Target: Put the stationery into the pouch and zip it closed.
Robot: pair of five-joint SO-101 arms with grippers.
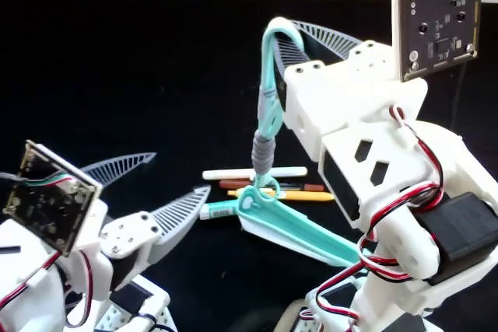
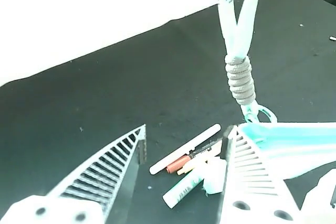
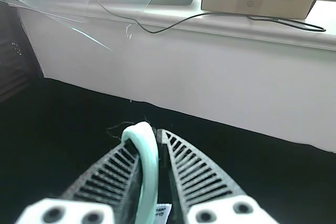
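Early stage. The right end effector point(image 3: 152, 129) gripped the looped strap point(image 1: 268, 75) of the teal fabric pouch point(image 1: 303, 232). The left end effector point(image 1: 179, 172) stood open at 9 o'clock of the loose pens point(image 1: 261, 183), unpacked on the black surface point(image 1: 117, 75). Zipping remained outstanding.

My right gripper point(image 1: 286, 35), white plastic with black ribbed fingers, is held high above the table on a raised arm, its jaws pinched tight on a pale teal strap loop point(image 3: 151, 171). My left gripper point(image 1: 154, 186), the same make, sits low near the table, angled forward, jaws spread wide.
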